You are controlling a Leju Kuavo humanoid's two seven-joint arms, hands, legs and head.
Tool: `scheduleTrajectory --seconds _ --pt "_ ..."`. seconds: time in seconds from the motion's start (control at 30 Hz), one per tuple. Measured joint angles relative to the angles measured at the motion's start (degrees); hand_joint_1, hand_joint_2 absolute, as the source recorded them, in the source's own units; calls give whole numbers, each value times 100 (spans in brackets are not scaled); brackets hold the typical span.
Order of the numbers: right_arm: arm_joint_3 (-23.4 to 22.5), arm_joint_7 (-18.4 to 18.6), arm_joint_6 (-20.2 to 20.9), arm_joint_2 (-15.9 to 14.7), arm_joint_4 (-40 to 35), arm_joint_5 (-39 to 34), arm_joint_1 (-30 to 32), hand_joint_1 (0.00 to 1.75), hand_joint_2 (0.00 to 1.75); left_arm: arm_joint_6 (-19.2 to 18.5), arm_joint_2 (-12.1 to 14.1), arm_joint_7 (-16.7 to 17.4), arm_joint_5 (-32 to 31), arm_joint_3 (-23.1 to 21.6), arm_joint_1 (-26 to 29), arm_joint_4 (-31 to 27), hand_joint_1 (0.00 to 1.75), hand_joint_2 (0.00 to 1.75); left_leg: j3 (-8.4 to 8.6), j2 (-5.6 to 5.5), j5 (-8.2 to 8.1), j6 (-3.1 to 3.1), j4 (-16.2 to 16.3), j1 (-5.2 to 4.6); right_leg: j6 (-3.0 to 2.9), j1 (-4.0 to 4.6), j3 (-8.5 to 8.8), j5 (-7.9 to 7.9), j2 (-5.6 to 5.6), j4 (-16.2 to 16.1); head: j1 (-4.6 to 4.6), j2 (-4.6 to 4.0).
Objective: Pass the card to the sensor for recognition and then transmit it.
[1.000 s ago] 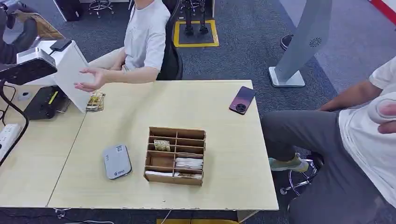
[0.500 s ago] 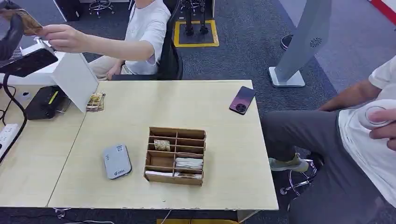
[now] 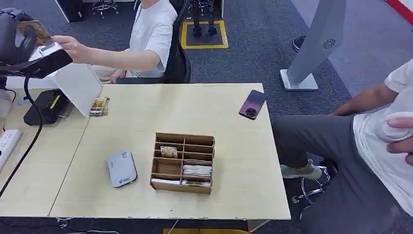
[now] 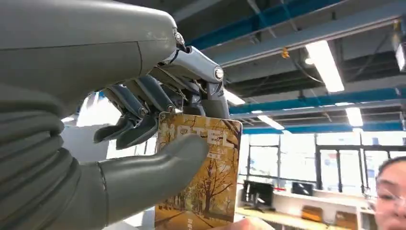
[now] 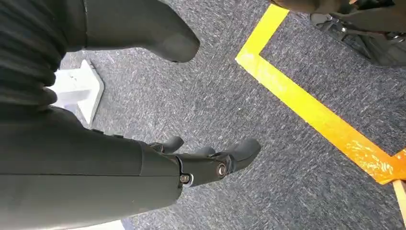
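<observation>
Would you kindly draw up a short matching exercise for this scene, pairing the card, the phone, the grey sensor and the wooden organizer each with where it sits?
Things:
1. card
2. purple phone
3. grey sensor
4. wooden organizer

Places:
A. flat on the table, near its far right edge
B. pinched in the left hand, raised up
C. around the middle of the table, with compartments holding cards
D. flat on the table, just left of the organizer

Pairs: 1-B, 2-A, 3-D, 4-C
</observation>
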Motion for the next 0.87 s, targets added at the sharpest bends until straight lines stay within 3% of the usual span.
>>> scheduleTrajectory --seconds 0.2,0.23,0.27,0.43,0.63,0.73,0.87 --pt "7 -2 -2 0 2 0 -2 0 175 0 -77 0 0 -13 1 112 175 175 -1 1 0 0 0 0 0 0 -3 0 2 0 0 0" --pt "9 -2 -2 0 2 0 -3 0 175 0 -85 -9 0 -15 0 125 148 175 -2 1 0 0 0 0 0 0 -4 0 2 0 0 0" --pt "11 -2 -2 0 2 0 -4 0 175 0 -92 -13 0 -15 0 140 0 175 -2 1 0 0 0 0 0 0 -4 0 2 0 -2 0" --pt "24 -2 -2 0 2 -7 -6 0 175 57 -110 -15 -15 -18 0 160 0 175 -3 1 0 0 -1 0 0 0 -5 0 2 0 0 0" --pt "28 -2 -7 0 2 -59 0 0 175 431 -24 -15 33 -15 197 212 0 175 -5 4 0 0 -2 0 0 0 -4 0 4 2 0 0" --pt "28 0 -24 2 2 -118 12 0 175 768 183 -98 208 37 571 223 0 175 -4 8 -2 -2 -6 0 -1 -1 -3 -1 8 5 0 0" --pt "28 0 -70 0 2 -160 70 0 175 1354 446 -260 429 478 1479 223 0 175 1 22 -4 -5 -9 0 -5 -1 -11 -4 26 5 -2 0"
